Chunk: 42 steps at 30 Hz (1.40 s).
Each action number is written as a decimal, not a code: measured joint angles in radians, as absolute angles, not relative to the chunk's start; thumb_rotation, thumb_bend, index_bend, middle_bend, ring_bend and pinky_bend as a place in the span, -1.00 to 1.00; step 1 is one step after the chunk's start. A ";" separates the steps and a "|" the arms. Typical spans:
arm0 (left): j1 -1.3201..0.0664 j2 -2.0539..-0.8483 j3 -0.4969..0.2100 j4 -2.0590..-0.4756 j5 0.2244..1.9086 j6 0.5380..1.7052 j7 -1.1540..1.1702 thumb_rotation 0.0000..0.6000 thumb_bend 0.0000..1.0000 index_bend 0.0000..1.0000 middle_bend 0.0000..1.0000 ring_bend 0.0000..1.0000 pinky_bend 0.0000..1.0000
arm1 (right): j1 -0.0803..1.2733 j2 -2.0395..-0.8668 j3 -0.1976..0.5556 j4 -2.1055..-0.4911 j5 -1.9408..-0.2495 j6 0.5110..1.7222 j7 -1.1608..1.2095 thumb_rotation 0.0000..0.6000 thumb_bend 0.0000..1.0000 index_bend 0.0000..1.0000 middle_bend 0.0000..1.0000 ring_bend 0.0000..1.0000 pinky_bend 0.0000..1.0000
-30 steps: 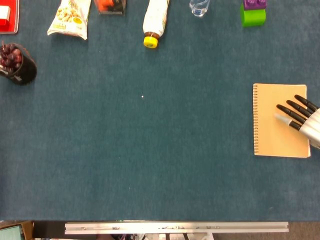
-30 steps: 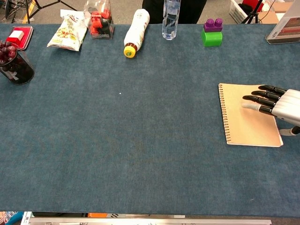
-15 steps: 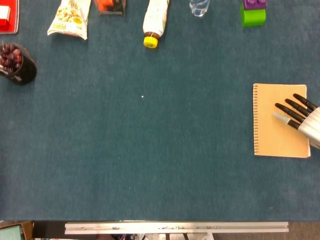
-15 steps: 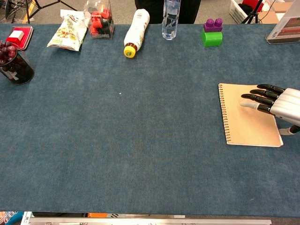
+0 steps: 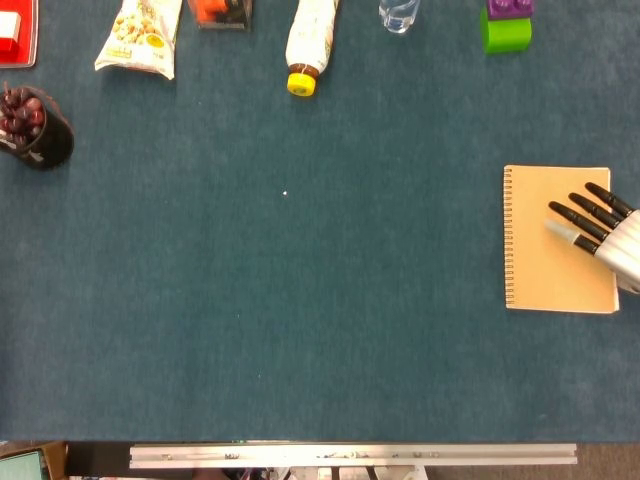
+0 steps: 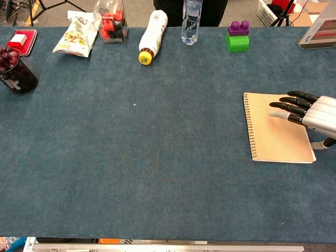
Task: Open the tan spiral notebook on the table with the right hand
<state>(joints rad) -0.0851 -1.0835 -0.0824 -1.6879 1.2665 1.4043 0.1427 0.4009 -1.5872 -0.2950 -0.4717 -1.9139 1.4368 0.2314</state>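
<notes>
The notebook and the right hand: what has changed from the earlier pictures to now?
The tan spiral notebook slid slightly left and away from the robot, with the right hand over its cover moving with it. The cover is still closed. The lying bottle and green block stayed.

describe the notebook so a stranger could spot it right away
On the blue table, look to the right side, under the right hand. The tan spiral notebook lies flat and closed, coil along its left edge: the only flat tan thing there.
</notes>
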 measured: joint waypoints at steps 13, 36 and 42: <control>-0.085 -1.084 -0.082 -1.688 1.266 1.404 0.144 1.00 -0.52 -0.05 -0.39 -0.51 -0.24 | 0.408 -1.582 -0.291 -0.488 -1.914 1.455 0.238 1.00 -0.96 -1.00 -0.96 -1.00 -0.88; -0.086 -1.083 -0.082 -1.688 1.268 1.404 0.144 1.00 -0.52 -0.05 -0.40 -0.51 -0.24 | 0.426 -1.562 -0.275 -0.536 -1.911 1.473 0.222 1.00 -0.58 -1.00 -0.91 -1.00 -0.88; -0.086 -1.083 -0.082 -1.688 1.267 1.402 0.142 1.00 -0.52 -0.05 -0.39 -0.51 -0.24 | 0.426 -1.560 -0.273 -0.545 -1.909 1.470 0.221 1.00 -0.54 -0.95 -0.89 -1.00 -0.88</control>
<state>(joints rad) -0.0859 -1.0828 -0.0817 -1.6885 1.2670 1.4023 0.1420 0.4264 -1.5596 -0.2727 -0.5454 -1.9088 1.4703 0.2209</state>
